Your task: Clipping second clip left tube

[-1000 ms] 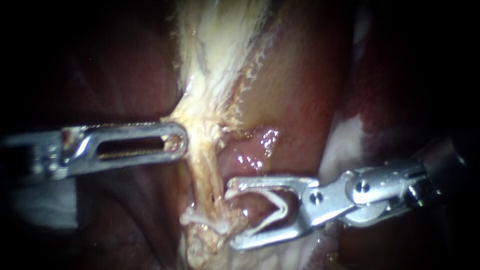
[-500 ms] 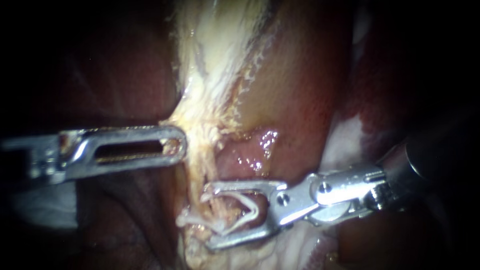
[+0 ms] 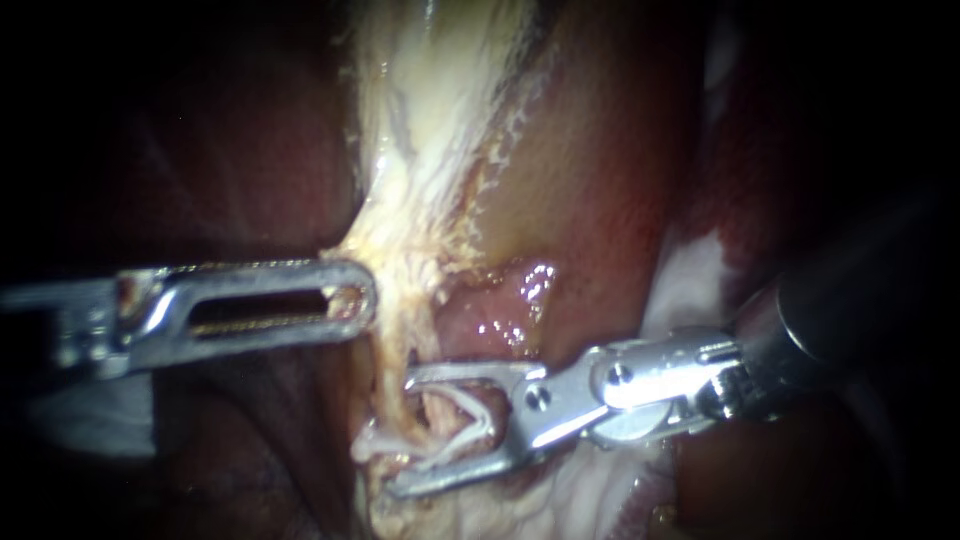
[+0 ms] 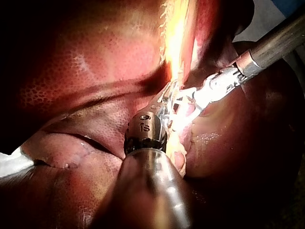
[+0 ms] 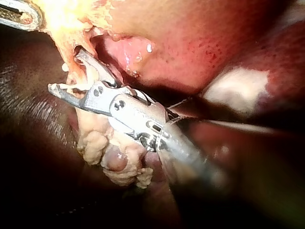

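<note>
A pale stringy tube (image 3: pixel 405 340) runs down from yellow-white tissue (image 3: pixel 440 90). My left instrument (image 3: pixel 350 298) comes in from the left, its slotted jaws shut on the pale tissue at the strand's left edge. My right instrument (image 3: pixel 400 432) has open jaws astride the tube, one above and one below, with a white clip (image 3: pixel 470 415) seated between them. Another white clip (image 3: pixel 368 447) lies across the tube near the lower jaw's tip. In the right wrist view the right instrument (image 5: pixel 64 69) straddles the tube (image 5: pixel 71 55). In the left wrist view the left instrument (image 4: pixel 164 102) grips the strand.
Dark red liver (image 3: pixel 600 170) lies behind and to the right of the tube. A glistening pink fold (image 3: pixel 500 310) sits just above the right instrument. Lumpy pale tissue (image 5: pixel 109 157) hangs under its jaws. A whitish patch (image 3: pixel 695 270) shows by the right shaft.
My right instrument has slid left: its open jaws were beside the tube and now stand astride it, with the clip inside. The left instrument has held still.
</note>
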Robot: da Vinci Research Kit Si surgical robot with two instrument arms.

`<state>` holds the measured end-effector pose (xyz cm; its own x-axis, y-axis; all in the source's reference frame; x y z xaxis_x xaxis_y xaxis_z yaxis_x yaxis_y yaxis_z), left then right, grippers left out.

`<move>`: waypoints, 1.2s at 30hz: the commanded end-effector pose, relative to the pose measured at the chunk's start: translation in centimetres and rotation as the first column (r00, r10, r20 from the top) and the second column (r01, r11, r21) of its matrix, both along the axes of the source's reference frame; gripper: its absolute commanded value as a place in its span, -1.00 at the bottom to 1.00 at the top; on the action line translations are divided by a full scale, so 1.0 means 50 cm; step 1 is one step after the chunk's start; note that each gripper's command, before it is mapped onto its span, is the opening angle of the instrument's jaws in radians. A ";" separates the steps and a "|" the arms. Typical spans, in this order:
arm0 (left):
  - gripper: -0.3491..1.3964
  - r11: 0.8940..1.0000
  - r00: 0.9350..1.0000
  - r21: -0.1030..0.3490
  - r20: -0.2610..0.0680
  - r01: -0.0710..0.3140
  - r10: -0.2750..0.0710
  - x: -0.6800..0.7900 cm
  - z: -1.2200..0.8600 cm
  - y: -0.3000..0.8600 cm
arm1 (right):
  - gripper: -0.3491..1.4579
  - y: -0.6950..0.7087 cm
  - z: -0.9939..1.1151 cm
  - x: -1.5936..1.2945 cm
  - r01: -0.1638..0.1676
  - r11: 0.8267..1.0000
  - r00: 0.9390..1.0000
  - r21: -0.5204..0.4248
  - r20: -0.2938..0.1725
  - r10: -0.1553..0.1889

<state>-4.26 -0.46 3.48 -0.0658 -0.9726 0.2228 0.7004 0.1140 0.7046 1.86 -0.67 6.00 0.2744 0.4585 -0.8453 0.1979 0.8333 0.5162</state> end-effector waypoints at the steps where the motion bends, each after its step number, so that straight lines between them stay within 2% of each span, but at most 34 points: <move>1: -1.00 1.000 1.000 0.000 0.000 0.000 0.000 0.0000 0.0000 0.0000 | 0.04 -0.0005 -0.0001 0.0004 0.002 1.000 1.000 0.001 -0.003 -0.002; 8: -1.00 1.000 1.000 0.000 0.000 -0.001 0.001 0.0002 0.0003 0.0002 | 0.04 -0.0025 -0.0001 0.0029 0.030 0.999 0.999 0.028 -0.018 -0.030; 16: -1.00 1.000 1.000 0.000 0.001 -0.001 0.001 0.0002 0.0005 0.0003 | 0.01 -0.0035 0.0012 0.0045 0.033 0.998 0.999 0.045 -0.004 -0.033; 18: -1.00 1.000 1.000 0.000 0.001 -0.001 0.001 0.0002 0.0005 0.0003 | -0.03 -0.0033 0.0014 0.0045 0.030 0.999 0.999 0.041 0.013 -0.031; 20: -1.00 1.000 1.000 0.000 0.001 -0.001 0.001 0.0002 0.0005 0.0002 | -0.16 -0.0032 0.0017 0.0043 0.039 0.998 0.999 0.039 0.024 -0.040; 21: -1.00 1.000 1.000 0.000 0.001 -0.001 0.001 0.0002 0.0005 0.0002 | -0.33 -0.0032 0.0018 0.0040 0.041 0.998 0.999 0.038 0.030 -0.042; 24: -1.00 1.000 1.000 0.000 0.000 -0.001 0.001 0.0002 0.0005 0.0002 | -1.00 -0.0031 0.0019 0.0030 0.012 1.000 0.998 0.029 0.061 -0.014; 28: -1.00 1.000 1.000 0.000 0.000 -0.001 0.001 0.0002 0.0004 0.0002 | -1.00 -0.0026 0.0016 0.0025 -0.007 1.000 0.997 0.022 0.076 0.005; 36: -1.00 1.000 1.000 0.000 0.000 -0.001 0.001 0.0003 0.0004 0.0002 | -1.00 -0.0026 0.0017 0.0025 -0.009 1.000 0.997 0.016 0.077 0.008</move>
<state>-4.25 -0.45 3.50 -0.0645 -0.9728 0.2225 0.7000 0.1148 0.7048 1.99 -0.79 6.09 0.3350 0.4746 -0.8140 0.1503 0.8259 0.5434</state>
